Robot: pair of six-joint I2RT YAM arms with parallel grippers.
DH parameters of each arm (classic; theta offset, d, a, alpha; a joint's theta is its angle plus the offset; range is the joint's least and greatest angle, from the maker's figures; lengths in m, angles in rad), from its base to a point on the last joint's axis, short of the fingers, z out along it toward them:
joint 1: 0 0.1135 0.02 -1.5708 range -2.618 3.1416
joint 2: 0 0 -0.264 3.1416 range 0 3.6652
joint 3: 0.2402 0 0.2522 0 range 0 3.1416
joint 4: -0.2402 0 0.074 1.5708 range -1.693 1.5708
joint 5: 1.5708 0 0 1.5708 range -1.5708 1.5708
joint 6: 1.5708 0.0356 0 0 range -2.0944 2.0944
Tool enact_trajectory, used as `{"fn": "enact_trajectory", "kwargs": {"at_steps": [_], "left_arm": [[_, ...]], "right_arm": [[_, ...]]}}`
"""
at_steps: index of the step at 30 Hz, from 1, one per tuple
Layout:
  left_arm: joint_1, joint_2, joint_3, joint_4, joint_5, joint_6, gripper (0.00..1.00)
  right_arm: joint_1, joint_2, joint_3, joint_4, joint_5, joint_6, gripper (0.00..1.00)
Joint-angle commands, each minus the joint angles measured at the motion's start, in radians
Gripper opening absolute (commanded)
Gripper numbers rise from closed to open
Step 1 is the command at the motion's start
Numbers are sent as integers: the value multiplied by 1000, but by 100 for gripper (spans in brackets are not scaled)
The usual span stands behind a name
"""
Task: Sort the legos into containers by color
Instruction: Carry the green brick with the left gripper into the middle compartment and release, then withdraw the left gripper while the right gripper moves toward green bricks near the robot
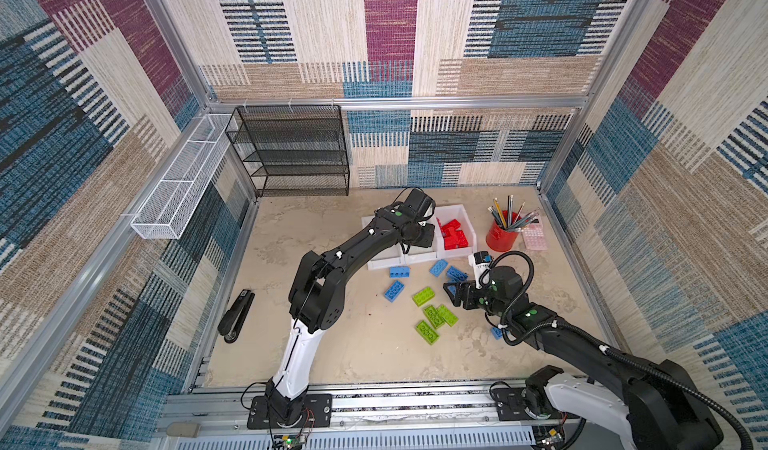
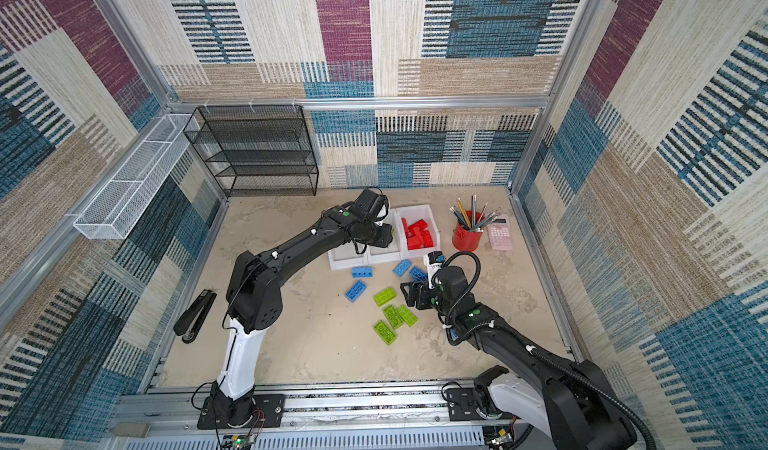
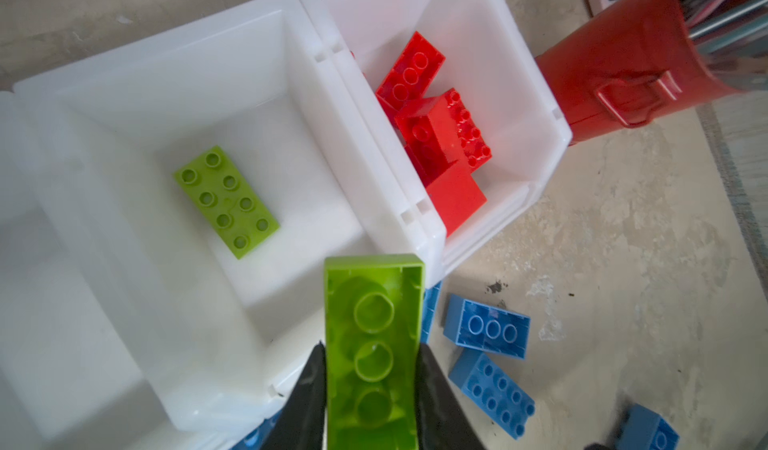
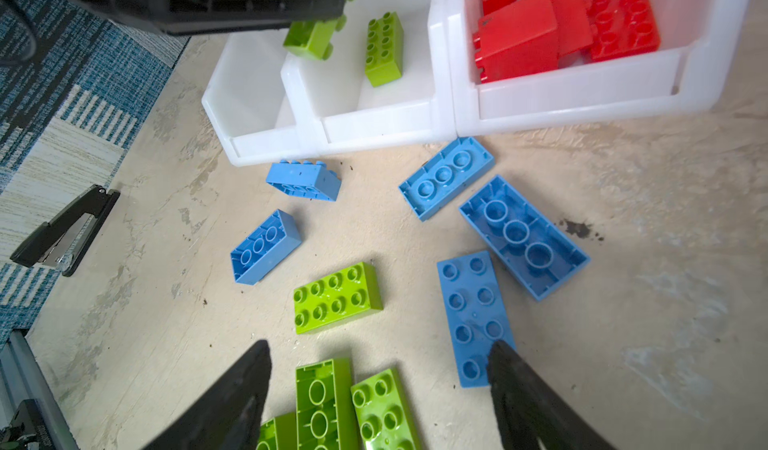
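While pinching 1 green lego (image 3: 374, 323) in the closed left gripper (image 3: 371, 350) above the middle container (image 3: 104, 115), with 1 green brick (image 3: 226, 201) already inside, sitting partway: showing reds (image 1: 455, 236) binned in the rightmost container (image 1: 457, 210) near centre of a top view, leaving 4 green legos (image 1: 434, 316) and at least 5 blue legos (image 1: 394, 291) loose below it, poising the right gripper (image 4: 380, 344) wide open, empty, just beside them

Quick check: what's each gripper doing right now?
Left gripper: closed on a green lego.
Right gripper: open, holding nothing.

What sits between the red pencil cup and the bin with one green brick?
The white bin full of red bricks; the left wrist view shows it.
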Motion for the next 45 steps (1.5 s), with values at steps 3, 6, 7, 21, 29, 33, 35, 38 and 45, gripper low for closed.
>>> {"fn": "enact_trajectory", "kwargs": {"at_steps": [3,6,7,21,29,33,35,38,45], "left_arm": [[19,82,100,-44,20,35,23],[30,115,129,-34,40,27,23],[32,127,142,-35,44,26,23],[39,108,121,-6,29,40,54],[39,-51,-48,93,9,17,68],[39,-188,-198,174,5,-14,68],[39,-270,-288,225,3,-36,68],[39,-404,-433,305,1,-69,68],[38,-683,-741,404,-21,-115,68]], "right_arm": [[3,2,-8,63,-35,-1,83],[3,4,-13,77,-41,1,83],[3,6,-16,83,-43,3,83],[15,53,-2,88,-95,-20,75],[101,70,64,-39,-3,-70,79],[149,104,107,-90,20,-103,94],[150,134,136,-116,9,-109,96],[160,181,192,-170,12,-117,98],[192,242,297,-281,73,-141,99]]}}
